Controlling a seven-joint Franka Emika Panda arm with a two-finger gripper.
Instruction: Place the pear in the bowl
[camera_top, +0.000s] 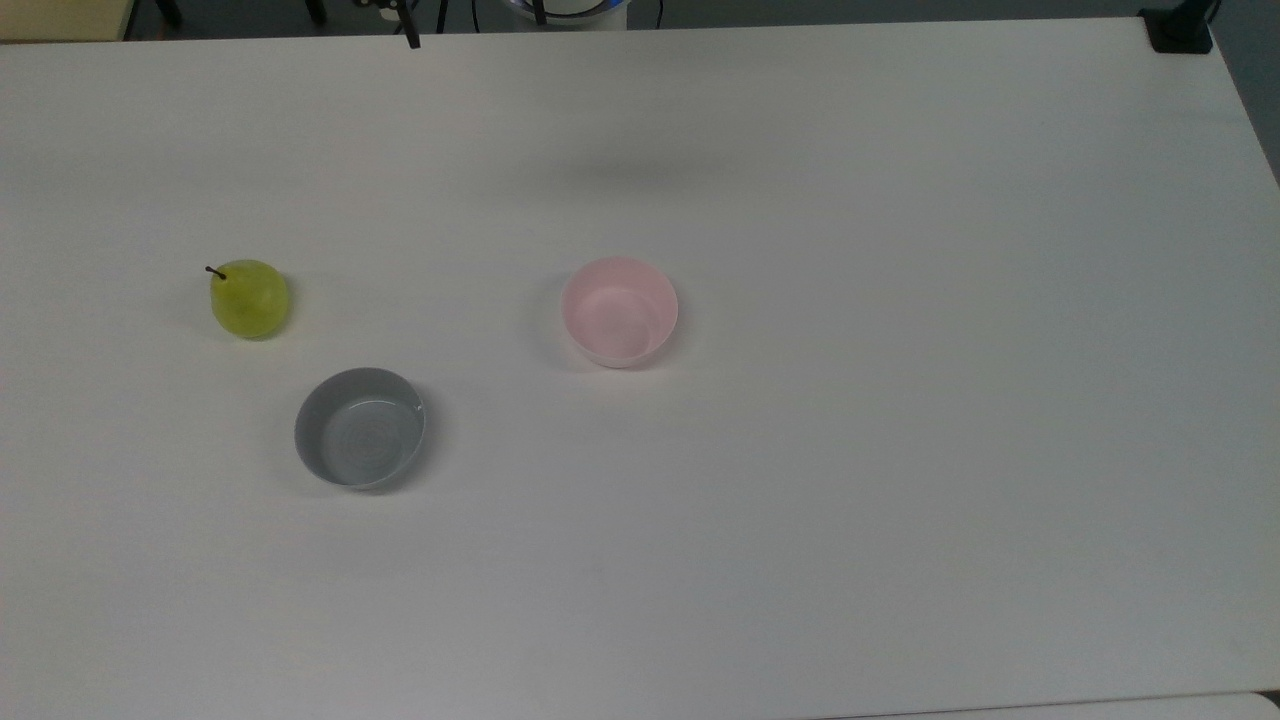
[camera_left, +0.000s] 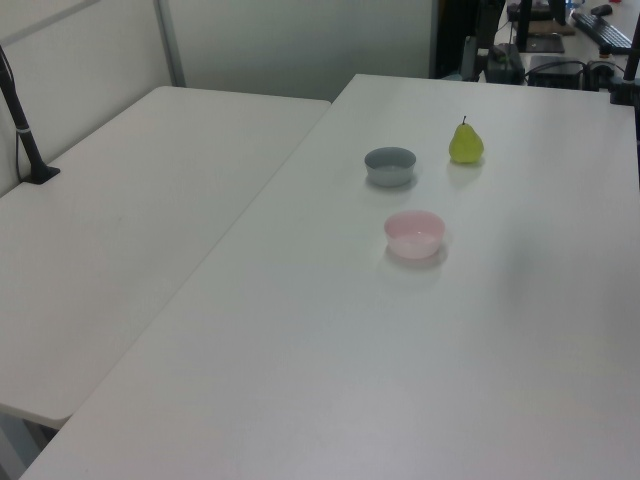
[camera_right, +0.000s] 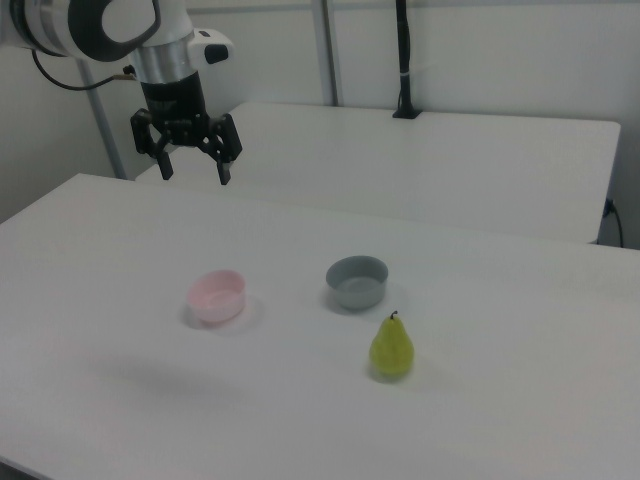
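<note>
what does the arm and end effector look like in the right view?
White, rounded arm links with a dark joint ring. Below sits a dark cylindrical wrist section with a small white module on its side. The end effector is black, with two dark fingers splayed apart. A thin dark cable loops beside the arm.

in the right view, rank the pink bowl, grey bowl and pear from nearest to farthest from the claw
From the open claw, raised at the right view's upper left:
1. Small round pale pink bowl, below the claw.
2. Small round grey bowl, toward the right view's middle.
3. Yellow-green pear with a dark stem, upright, in front of the grey bowl.
</note>
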